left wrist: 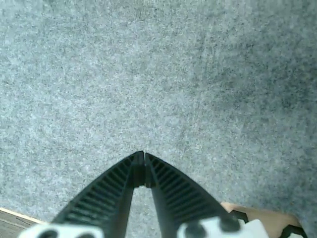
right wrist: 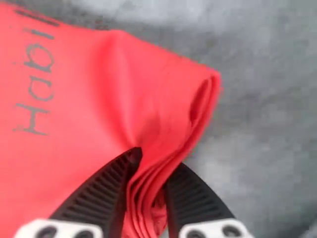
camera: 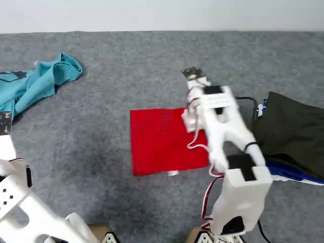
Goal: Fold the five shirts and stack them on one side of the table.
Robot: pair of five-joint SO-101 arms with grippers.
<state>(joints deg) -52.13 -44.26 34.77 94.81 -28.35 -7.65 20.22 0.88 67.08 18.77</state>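
Right arm: white plastic right arm (camera: 237, 174) stood at the near edge of the grey felt-like surface (camera: 96, 147) and stretched toward its middle.
Right jaws: black and ribbed, clamped on the layered edge of the red fabric shirt folded into a rectangle (right wrist: 99, 89).
Red shirt's place: it lay flat at mid-surface, its right edge under the right arm's wrist.
Left arm: white plastic left arm (camera: 23, 205) sat at the near left corner.
Left jaws: black and ribbed, pressed together tip to tip above bare surface.
Teal shirt: crumpled teal fabric shirt (camera: 40, 83) lay at the far left, well apart from the red one.
Right-side pile: dark olive fabric shirt (camera: 293, 129) lay on a bright blue fabric shirt (camera: 291, 174), just beside the right arm.
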